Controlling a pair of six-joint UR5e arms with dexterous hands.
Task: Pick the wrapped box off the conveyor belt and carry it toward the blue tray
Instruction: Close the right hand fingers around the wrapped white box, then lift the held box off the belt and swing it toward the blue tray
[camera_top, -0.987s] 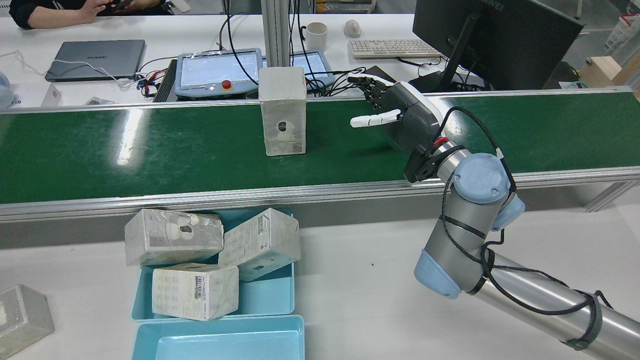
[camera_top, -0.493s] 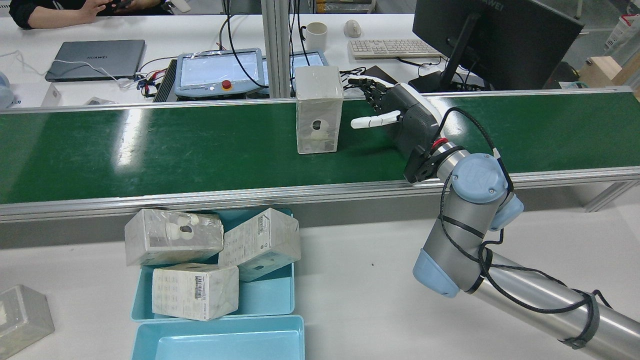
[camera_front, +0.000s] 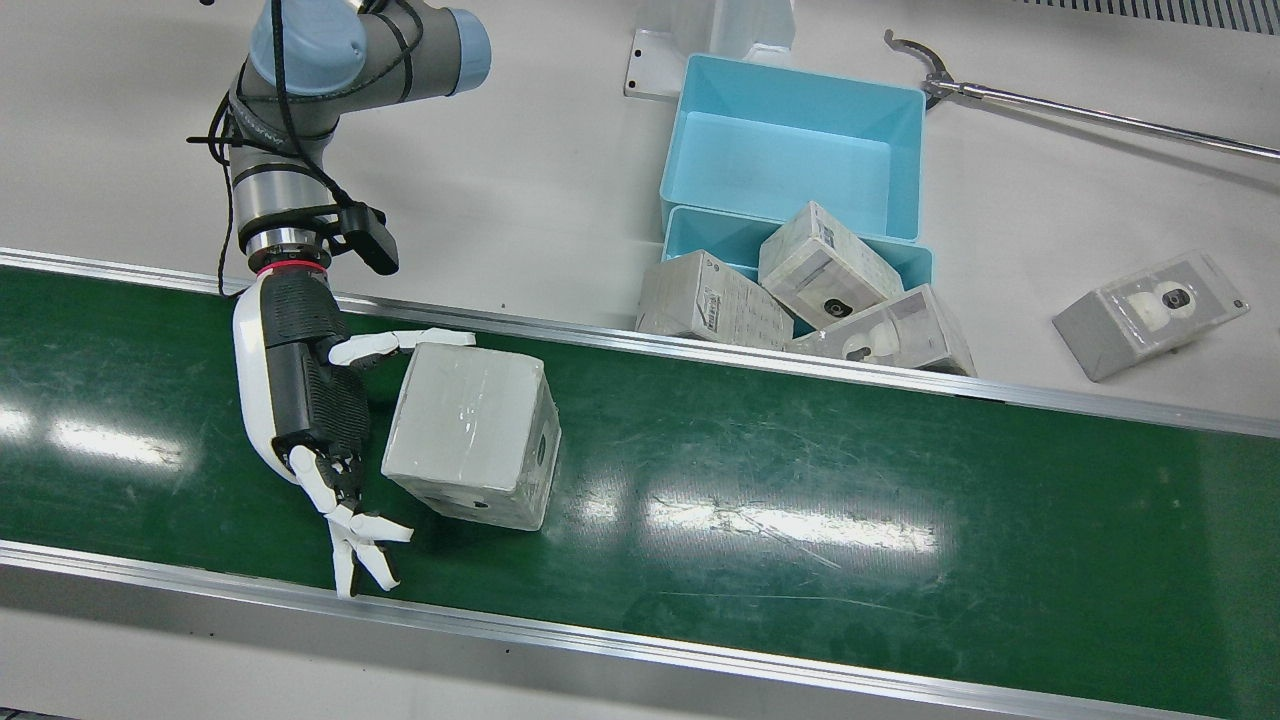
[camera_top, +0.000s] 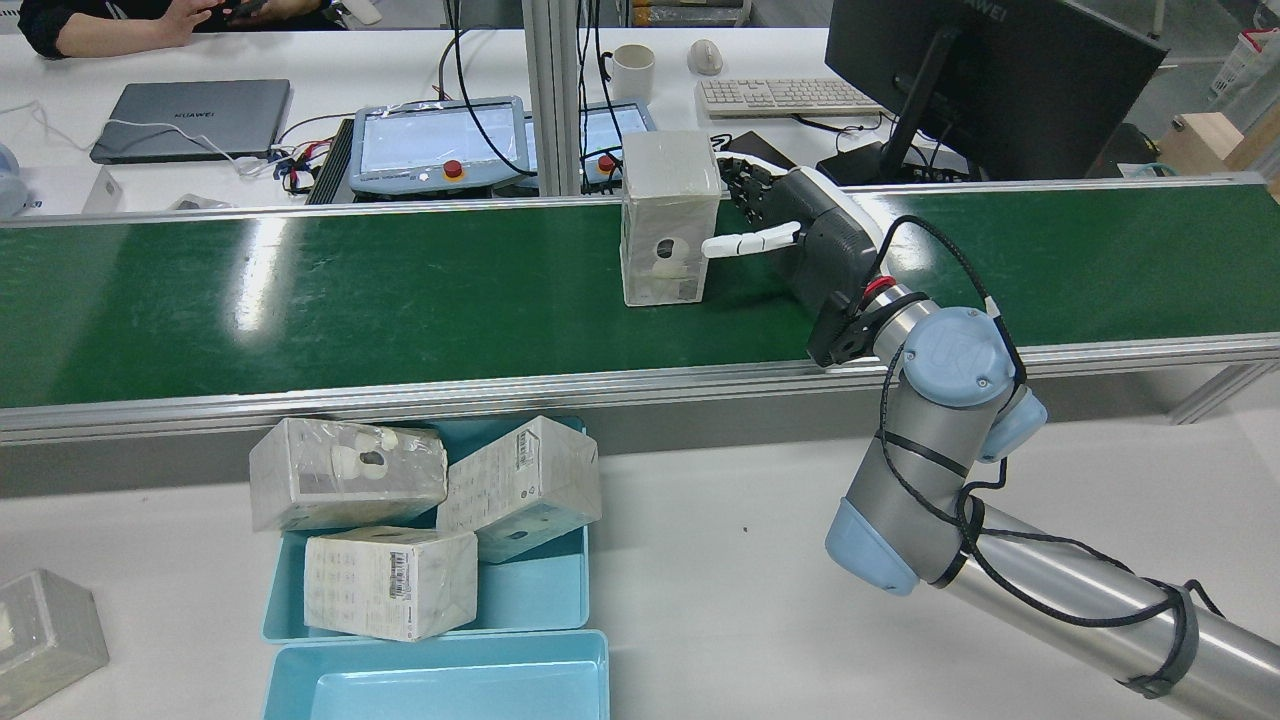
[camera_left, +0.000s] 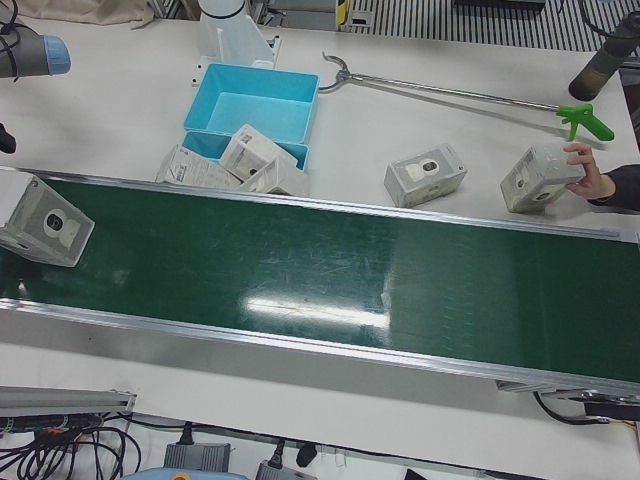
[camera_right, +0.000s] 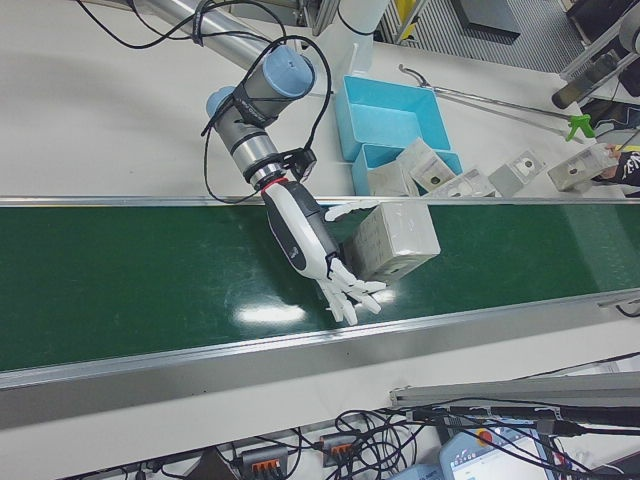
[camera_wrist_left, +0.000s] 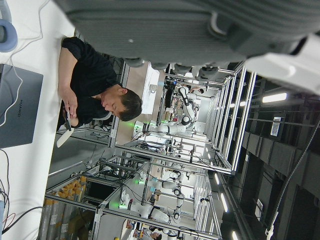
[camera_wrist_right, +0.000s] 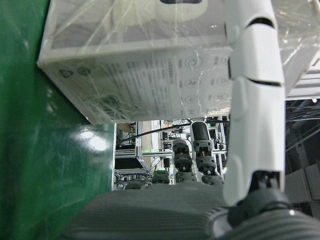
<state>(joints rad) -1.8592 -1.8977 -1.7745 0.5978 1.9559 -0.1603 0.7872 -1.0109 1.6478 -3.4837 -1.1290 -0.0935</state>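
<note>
Wrapped box (camera_top: 668, 218) carried along belt (camera_top: 300, 290) to right hand (camera_top: 800, 235) | hand spread wide, grasping nothing | thumb touching box, at its 3 o'clock.

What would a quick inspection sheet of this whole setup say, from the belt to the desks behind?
Surface: green conveyor belt with a white table beside it.
Job's things: wrapped box stands on the belt; two blue trays side by side, one empty, one holding three wrapped boxes.
Clutter: two more boxes lie on the table; a person's hand holds one; long reach-grabber tool.
Hands: right hand open, fingers spread around the box, thumb at its edge; not lifted. Left hand: only a blurred part shows in its own camera.
Cables: black cable strapped along the right arm.
Surroundings: laptop, teach pendants, mug, keyboard, monitor.
</note>
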